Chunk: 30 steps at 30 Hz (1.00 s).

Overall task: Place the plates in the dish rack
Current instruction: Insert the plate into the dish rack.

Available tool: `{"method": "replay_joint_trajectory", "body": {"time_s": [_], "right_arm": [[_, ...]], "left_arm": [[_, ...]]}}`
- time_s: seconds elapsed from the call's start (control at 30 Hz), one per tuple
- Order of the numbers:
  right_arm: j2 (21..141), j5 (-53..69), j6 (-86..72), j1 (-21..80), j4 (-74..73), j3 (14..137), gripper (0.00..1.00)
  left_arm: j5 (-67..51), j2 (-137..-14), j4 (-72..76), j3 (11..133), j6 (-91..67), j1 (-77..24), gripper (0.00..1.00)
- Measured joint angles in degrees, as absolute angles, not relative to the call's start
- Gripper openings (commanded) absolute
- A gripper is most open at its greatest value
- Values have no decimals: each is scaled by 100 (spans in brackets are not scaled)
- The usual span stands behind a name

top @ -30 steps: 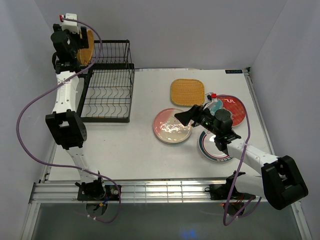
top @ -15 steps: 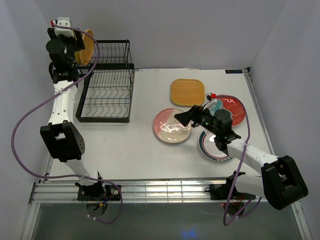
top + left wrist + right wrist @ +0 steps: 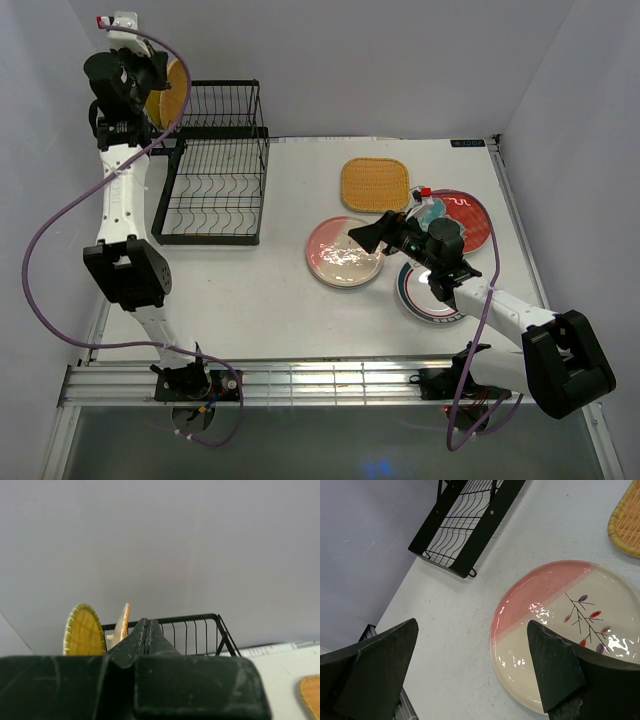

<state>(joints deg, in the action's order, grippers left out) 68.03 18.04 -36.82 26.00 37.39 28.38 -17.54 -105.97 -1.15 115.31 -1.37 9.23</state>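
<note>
Left claw (image 3: 147,632) pinched closed, empty, beside the racked woven plate (image 3: 84,636); right claw (image 3: 472,630) gapes over pink-and-white plate (image 3: 560,630), likely next.

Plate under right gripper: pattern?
Plate: pink and cream, red-leafed twig; right wrist view shows it best.

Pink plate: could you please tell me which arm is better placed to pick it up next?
Right. The right gripper is open and hovers over the pink plate at its edge. The left gripper is shut and raised beside the rack at its rear corner, far across the table.
</note>
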Motion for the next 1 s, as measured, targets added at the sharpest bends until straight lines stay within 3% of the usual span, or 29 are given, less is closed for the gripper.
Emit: {"method": "replay_joint_trajectory", "body": {"time_s": [0.4,0.83,0.97,1.0], "right_arm": [[6840,1813,-3682,2600,3732,2840,95],[6873,1815,-3682,2600,3734,2840,95],[6873,1813,-3682,2600,3734,2847,95],[6873,1815,-3682,2600,3734,2849,95]], "left_arm": [[-1955,-11561,-1479,12239,-134,814,0],[-1470,-11697,-1568,12457,128,766,1],[-1299,-11730,-1500,12481,220,766,9],[-1258,-11764,-1490,12521,244,766,21]]}}
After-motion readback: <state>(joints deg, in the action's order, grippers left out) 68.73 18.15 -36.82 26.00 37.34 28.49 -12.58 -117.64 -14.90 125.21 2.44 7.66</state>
